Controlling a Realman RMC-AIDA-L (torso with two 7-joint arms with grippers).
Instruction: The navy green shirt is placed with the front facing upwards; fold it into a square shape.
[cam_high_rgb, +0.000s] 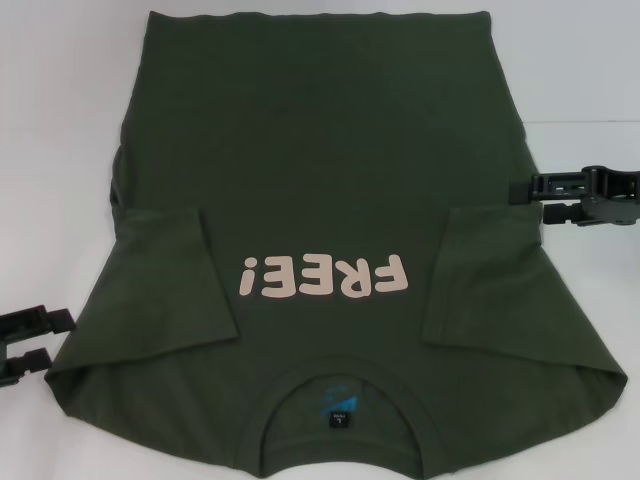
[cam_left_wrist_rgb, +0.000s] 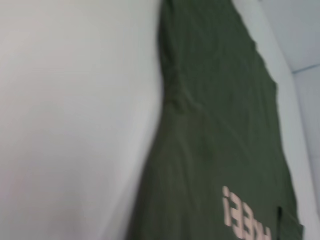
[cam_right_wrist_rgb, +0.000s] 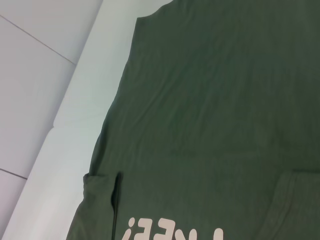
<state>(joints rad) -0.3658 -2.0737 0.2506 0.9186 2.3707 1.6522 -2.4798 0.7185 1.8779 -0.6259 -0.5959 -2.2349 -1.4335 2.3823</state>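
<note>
Head view: the navy green shirt (cam_high_rgb: 320, 190) is seen lying front up on the white tabletop (cam_high_rgb: 60, 90), collar nearest the robot and hem at the far edge, with the pink "FREE!" lettering (cam_high_rgb: 325, 277) across the chest.

At the left, the left end effector (cam_high_rgb: 30, 343) is held just beside the shirt's near-left edge, apart from the cloth as far as can be judged; its fingers are spread and nothing is gripped. The left sleeve (cam_high_rgb: 175, 285) is already turned inward onto the chest. The right sleeve (cam_high_rgb: 475, 275) is likewise folded in. At the right, the right end effector (cam_high_rgb: 540, 200) is poised at the shirt's right edge above the tucked sleeve, its fingers parted and empty.

By this evidence the sleeve folds are judged done. The long side panels and the lengthwise fold from hem toward collar are judged still to be made, so the square is far from formed.

The tabletop is plain, white and smooth. Beyond its right edge a paler surface (cam_high_rgb: 590, 60) is visible; nothing more of the room can be told.
</note>
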